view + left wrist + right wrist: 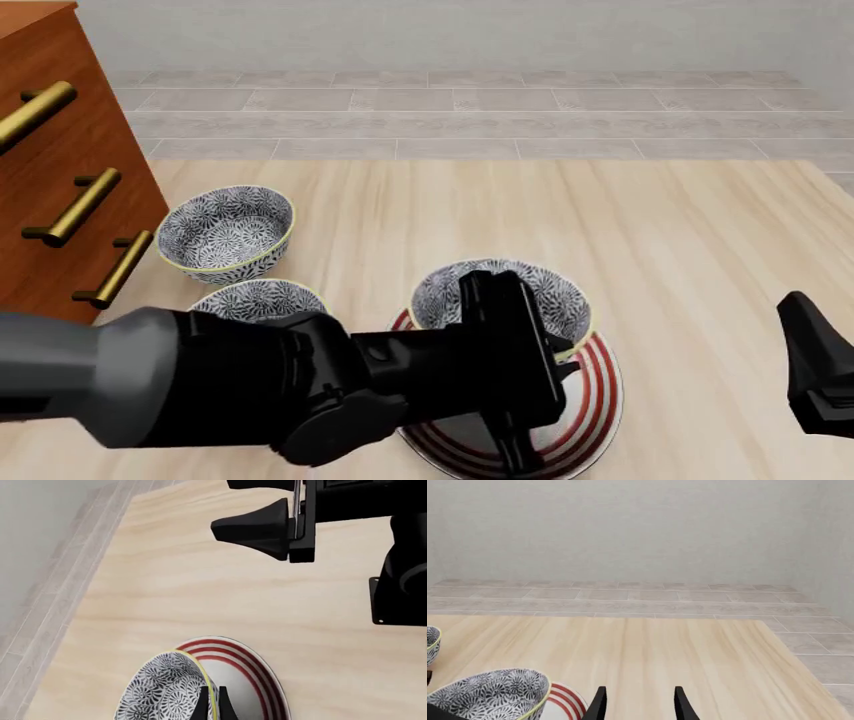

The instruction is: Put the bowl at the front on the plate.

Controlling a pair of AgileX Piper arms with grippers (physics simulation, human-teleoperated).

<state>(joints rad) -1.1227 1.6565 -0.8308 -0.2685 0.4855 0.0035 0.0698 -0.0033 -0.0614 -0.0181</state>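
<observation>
The bowl (503, 300) sits on the plate (598, 400), left gripper (514, 385) pinching its rim.

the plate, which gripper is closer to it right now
Left. The left gripper is over the plate, its fingers pinching the rim of the bowl there. The right gripper sits off to the plate's right, holding nothing.

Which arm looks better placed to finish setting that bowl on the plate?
Left. Its gripper pinches the bowl's rim right over the plate, while the right gripper is open, off to the side.
</observation>
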